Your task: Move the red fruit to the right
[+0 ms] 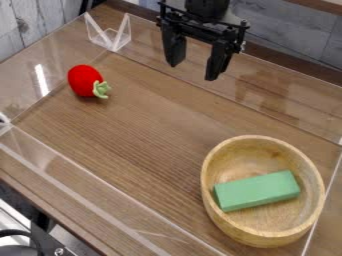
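Camera view, left to right: the red fruit point(88, 81) lies on the wooden table point(134, 150) at the left, green stem pointing right. The claw point(197, 61) hangs near the back, well apart from it, jaws spread wide and empty. A good grasp would straddle the fruit's narrow middle, clear of the stem. At right, a wooden bowl point(221, 165) holds a green block point(257, 190). No writing is legible.

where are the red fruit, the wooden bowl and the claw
red fruit point(87, 80), camera view, on its glossy red body
wooden bowl point(227, 150), camera view, on its upper left rim
claw point(195, 64), camera view, midway between its open fingertips
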Action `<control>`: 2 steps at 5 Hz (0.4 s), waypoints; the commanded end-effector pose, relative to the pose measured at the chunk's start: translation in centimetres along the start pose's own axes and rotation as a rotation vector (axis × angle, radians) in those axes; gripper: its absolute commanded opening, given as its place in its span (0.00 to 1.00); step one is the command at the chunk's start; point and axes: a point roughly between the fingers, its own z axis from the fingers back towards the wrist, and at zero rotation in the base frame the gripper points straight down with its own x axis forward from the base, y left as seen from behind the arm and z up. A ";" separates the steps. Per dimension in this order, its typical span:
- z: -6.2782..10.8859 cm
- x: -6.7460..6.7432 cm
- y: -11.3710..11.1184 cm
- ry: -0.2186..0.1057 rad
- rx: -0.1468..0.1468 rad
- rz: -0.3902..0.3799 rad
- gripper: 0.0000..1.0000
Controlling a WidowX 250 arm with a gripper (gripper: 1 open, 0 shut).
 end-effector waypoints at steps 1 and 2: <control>-0.5 -0.7 0.4 0.027 -0.008 0.062 1.00; -2.1 -1.3 3.4 0.022 -0.021 0.156 1.00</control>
